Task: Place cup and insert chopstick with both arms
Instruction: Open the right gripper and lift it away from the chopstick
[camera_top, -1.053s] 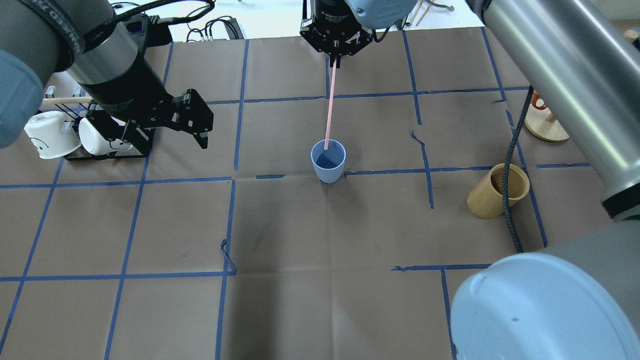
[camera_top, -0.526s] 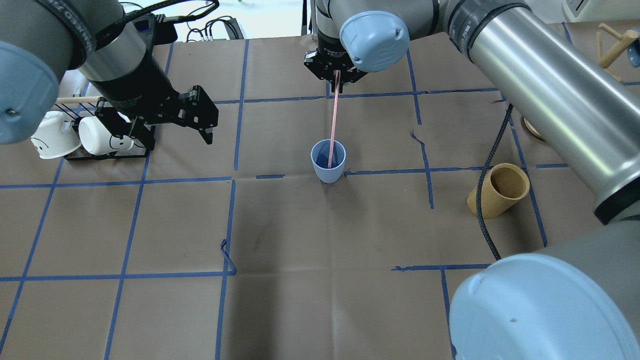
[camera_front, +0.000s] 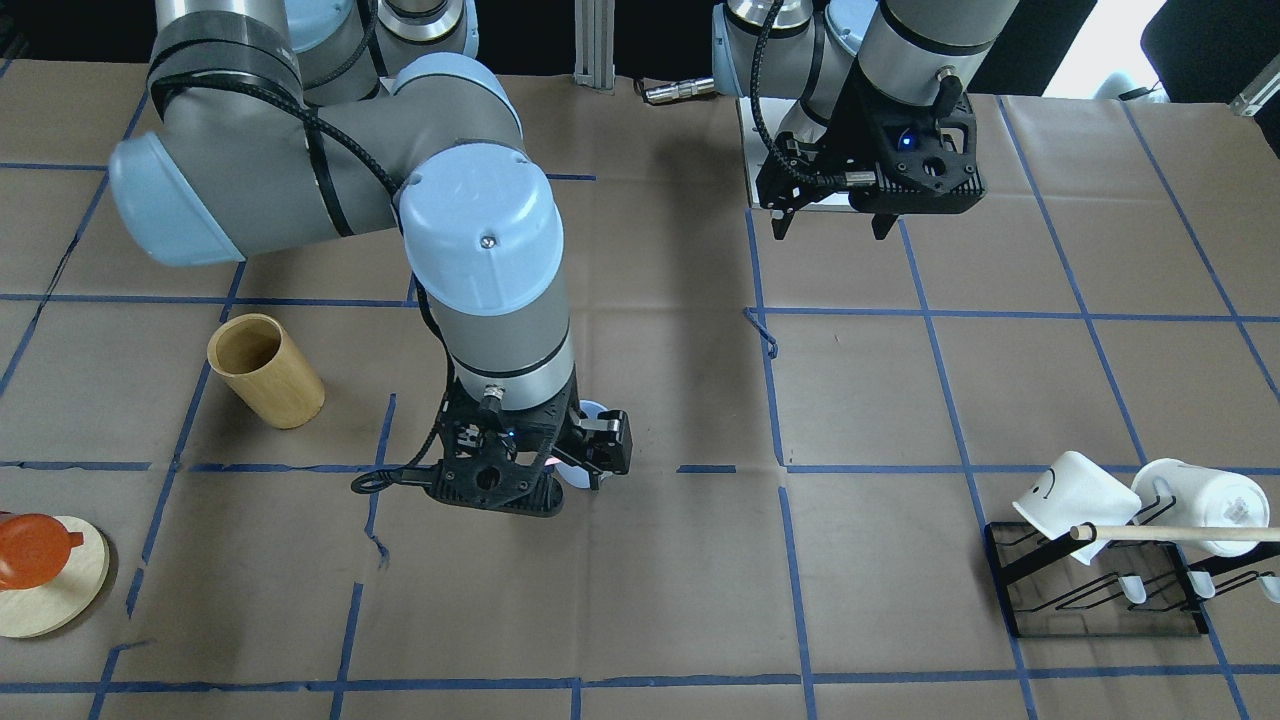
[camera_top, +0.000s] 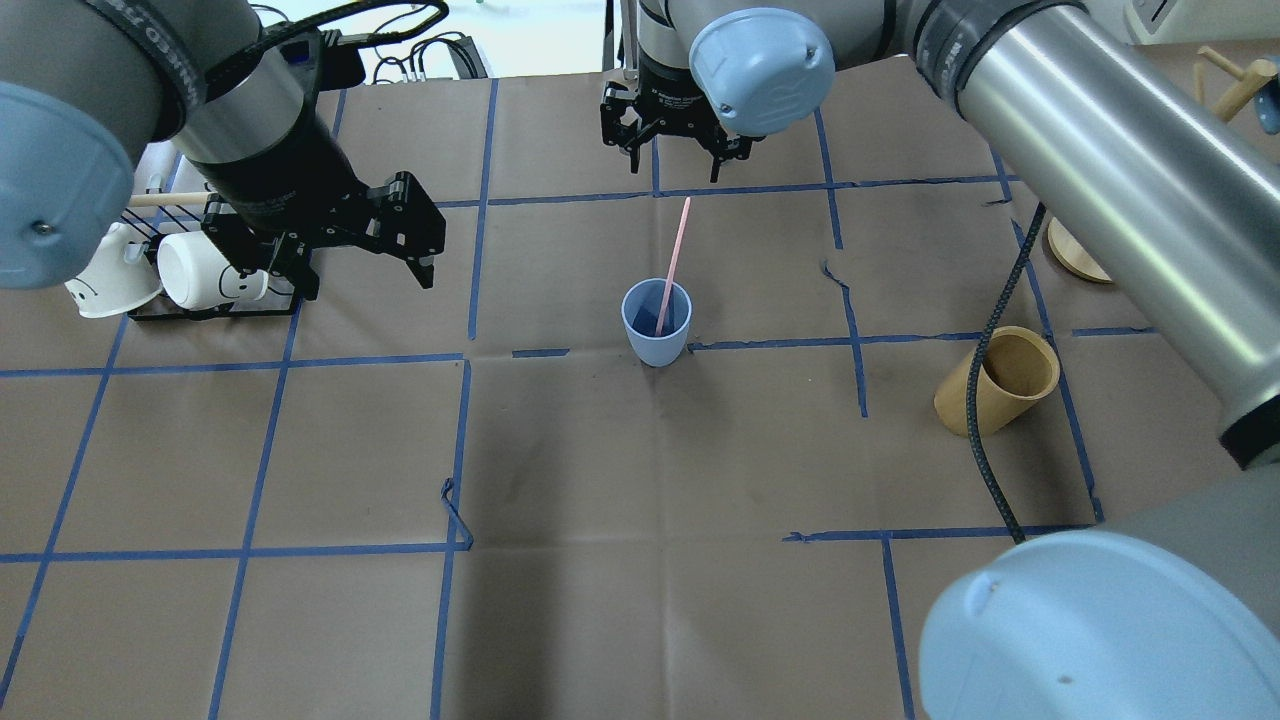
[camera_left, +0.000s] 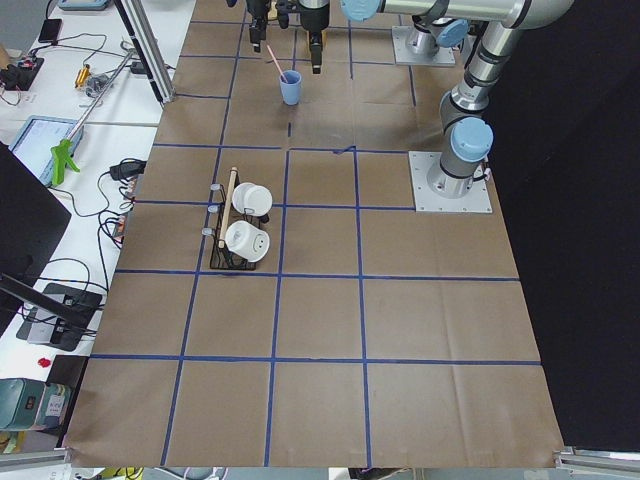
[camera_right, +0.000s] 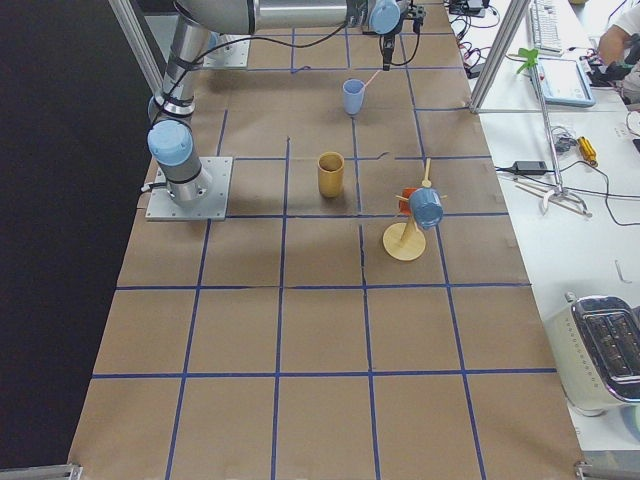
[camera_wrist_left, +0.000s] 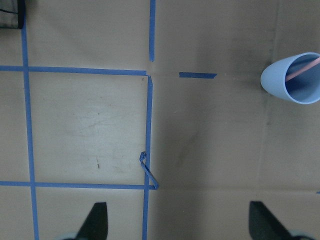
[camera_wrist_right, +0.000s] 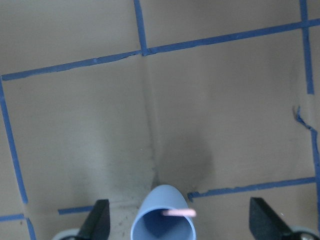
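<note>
The pale blue cup (camera_top: 656, 325) stands upright near the table's middle. One pink chopstick (camera_top: 676, 250) stands in it, its top leaning toward the far side. My right gripper (camera_top: 672, 165) is open and empty above and beyond the chopstick's top, apart from it. In the right wrist view the cup (camera_wrist_right: 162, 222) and the chopstick end (camera_wrist_right: 179, 213) sit low between the open fingers (camera_wrist_right: 97, 220). In the front-facing view the right gripper hides most of the cup (camera_front: 596, 410). My left gripper (camera_top: 365, 280) is open and empty, left of the cup; its wrist view shows the cup (camera_wrist_left: 295, 77).
A tan wooden cylinder holder (camera_top: 1000, 385) stands at the right with a black cable (camera_top: 985, 420) hanging in front of it. A black rack (camera_top: 215, 305) with two white mugs and a wooden rod sits at the left. A round wooden stand (camera_front: 45, 585) is at the far right.
My right gripper has opened and let go of the chopstick, which now leans free in the cup. The gripper is a little lower than before. The left arm has barely shifted.
</note>
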